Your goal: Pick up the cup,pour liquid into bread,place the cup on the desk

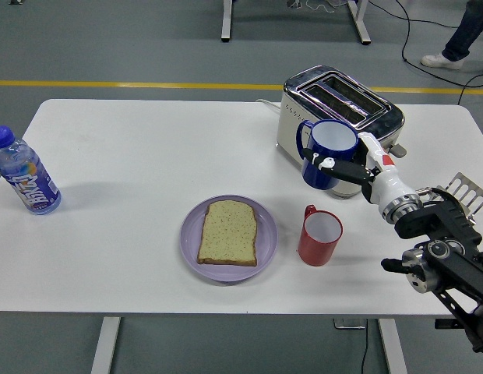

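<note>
Gripping the blue cup (329, 153) upright, the right hand (358, 167) hangs in front of the toaster.

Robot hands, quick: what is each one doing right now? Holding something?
Right hand: shut on the blue cup, held up in front of the toaster.
Left hand: not in view.

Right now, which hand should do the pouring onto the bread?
The right hand: it holds the blue cup raised in front of the toaster, upright, near the bread. The left arm is out of view.
</note>
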You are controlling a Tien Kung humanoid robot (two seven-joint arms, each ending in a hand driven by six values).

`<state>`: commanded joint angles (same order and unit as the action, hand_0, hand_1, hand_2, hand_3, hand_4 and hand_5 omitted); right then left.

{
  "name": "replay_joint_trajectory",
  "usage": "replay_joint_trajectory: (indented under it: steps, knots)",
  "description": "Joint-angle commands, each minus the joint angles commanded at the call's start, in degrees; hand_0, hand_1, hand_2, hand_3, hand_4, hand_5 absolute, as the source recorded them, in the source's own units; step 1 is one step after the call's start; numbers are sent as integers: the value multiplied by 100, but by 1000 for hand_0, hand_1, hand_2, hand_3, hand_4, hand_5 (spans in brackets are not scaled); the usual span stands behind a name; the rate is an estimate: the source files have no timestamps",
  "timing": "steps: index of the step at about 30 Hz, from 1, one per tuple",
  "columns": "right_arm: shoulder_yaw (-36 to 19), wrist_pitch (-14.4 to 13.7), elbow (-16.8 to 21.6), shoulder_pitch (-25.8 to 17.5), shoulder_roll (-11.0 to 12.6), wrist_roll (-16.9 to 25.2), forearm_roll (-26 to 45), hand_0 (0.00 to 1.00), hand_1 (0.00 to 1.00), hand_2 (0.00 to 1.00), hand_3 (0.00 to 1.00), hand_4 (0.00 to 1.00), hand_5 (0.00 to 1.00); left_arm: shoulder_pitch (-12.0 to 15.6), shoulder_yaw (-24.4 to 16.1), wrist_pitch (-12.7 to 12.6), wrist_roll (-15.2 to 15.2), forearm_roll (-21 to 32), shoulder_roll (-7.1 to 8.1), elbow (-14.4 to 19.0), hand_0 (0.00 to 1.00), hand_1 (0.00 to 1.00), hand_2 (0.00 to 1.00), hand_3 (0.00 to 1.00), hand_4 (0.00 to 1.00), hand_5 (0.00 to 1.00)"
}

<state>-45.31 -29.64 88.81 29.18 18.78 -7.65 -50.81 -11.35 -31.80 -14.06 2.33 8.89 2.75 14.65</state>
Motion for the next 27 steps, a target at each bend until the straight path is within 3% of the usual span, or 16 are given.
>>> replay_joint_trajectory:
  steps: [16,27]
  knots:
    - [754,28,-624,791,-513,35,-116,384,416,541,563,745,2,-12,89,17,-46,140,16,2,690,756,773,611,396,998]
    - [1223,76,-1392,1176,-907,106,-590,382,416,541,563,746,2,-16,101,13,-55,182,21,3,690,756,773,611,396,998]
